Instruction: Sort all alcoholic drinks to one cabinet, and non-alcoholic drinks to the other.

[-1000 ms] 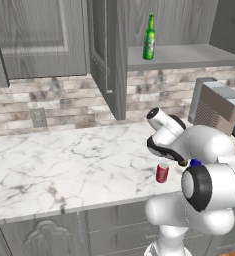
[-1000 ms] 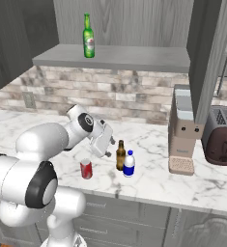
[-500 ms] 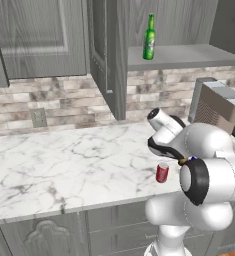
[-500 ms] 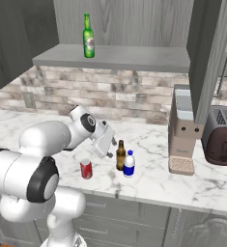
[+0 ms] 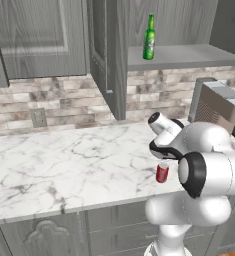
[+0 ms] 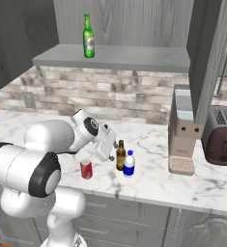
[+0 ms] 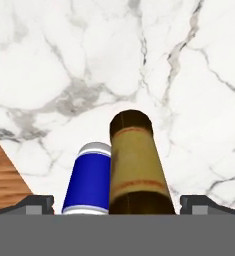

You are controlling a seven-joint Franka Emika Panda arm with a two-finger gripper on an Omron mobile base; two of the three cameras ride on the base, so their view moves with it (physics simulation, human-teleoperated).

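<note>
A green bottle [image 5: 149,37] [image 6: 88,36] stands upright on the open cabinet shelf [image 6: 134,57]. On the marble counter [image 6: 148,178] an amber-brown bottle [image 6: 120,155] and a white bottle with a blue cap [image 6: 129,164] stand side by side, with a red can [image 5: 162,172] [image 6: 86,169] to their left. My gripper [image 6: 106,144] is open just left of the amber bottle's neck. In the hand view the amber bottle [image 7: 136,165] and the blue-capped bottle [image 7: 89,182] sit between my spread fingertips [image 7: 39,204]; nothing is held.
A coffee machine [image 6: 185,140] and a toaster [image 6: 223,142] stand on the counter to the right. An open cabinet door [image 5: 106,55] hangs left of the shelf. The counter's front edge runs close in front of the can and bottles.
My hand has crept slightly lower and closer to the amber bottle. The bottles and the can have not moved.
</note>
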